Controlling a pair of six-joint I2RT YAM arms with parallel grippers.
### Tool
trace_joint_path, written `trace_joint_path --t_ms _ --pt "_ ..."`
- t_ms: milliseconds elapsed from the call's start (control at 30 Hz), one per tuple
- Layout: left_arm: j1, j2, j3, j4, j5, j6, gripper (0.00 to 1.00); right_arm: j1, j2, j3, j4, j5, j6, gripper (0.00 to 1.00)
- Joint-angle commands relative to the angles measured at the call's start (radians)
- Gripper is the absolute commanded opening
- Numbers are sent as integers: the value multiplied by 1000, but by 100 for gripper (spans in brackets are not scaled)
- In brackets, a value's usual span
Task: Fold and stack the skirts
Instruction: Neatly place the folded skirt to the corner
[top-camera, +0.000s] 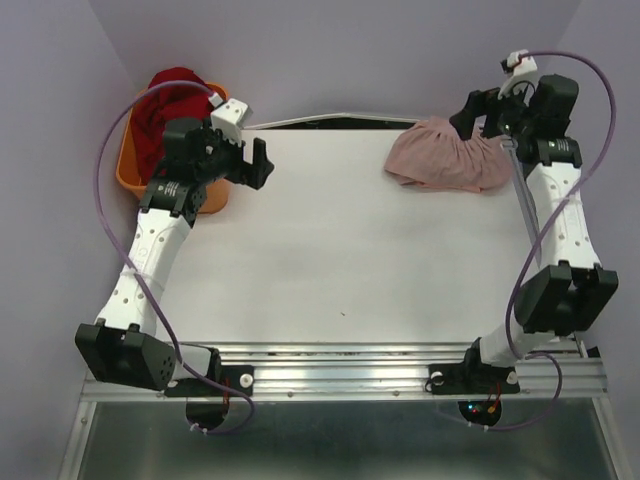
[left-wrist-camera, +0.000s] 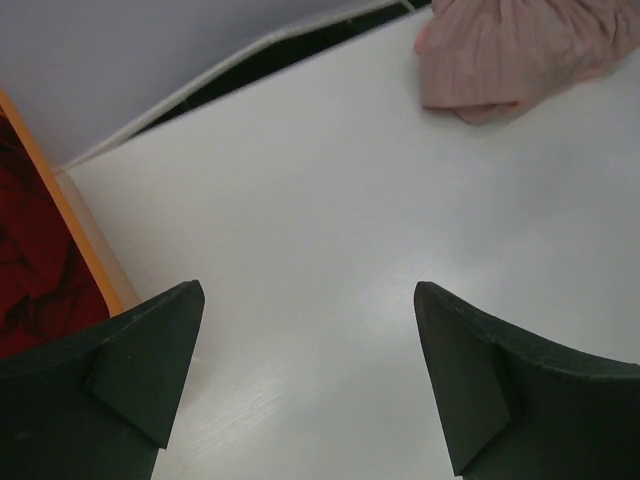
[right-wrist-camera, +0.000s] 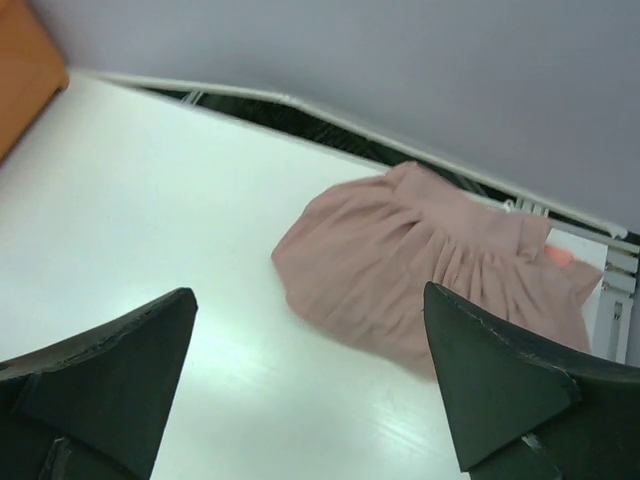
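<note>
A dusty mauve-pink skirt (top-camera: 445, 158) lies bunched in a heap at the table's far right corner. It also shows in the right wrist view (right-wrist-camera: 420, 260) and at the top right of the left wrist view (left-wrist-camera: 520, 55). A sliver of brighter salmon-pink cloth (right-wrist-camera: 560, 256) peeks out at its far edge. My right gripper (top-camera: 477, 118) hangs over the heap's back edge, open and empty (right-wrist-camera: 310, 300). My left gripper (top-camera: 262, 163) hovers at the far left of the table, open with nothing between its fingers (left-wrist-camera: 310, 300).
An orange plastic tub (top-camera: 135, 172) stands off the table's far left corner with dark red cloth (top-camera: 165, 100) in it. Its rim (left-wrist-camera: 75, 240) sits just left of my left fingers. The white table (top-camera: 330, 250) has a dark gap along its back edge.
</note>
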Motion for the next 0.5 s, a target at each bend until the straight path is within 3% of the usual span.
trace_joint_path --t_ms 0,233,467 --pt "-8 -74 -169 -55 -38 63 99 4 -150 -270 -290 -75 -179 100" --pt "-9 -212 -480 -12 -122 122 99 4 -425 -672 -357 -26 -290 100" --pt "-9 -310 -616 15 -143 116 99 4 -502 -743 -342 -27 -235 100"
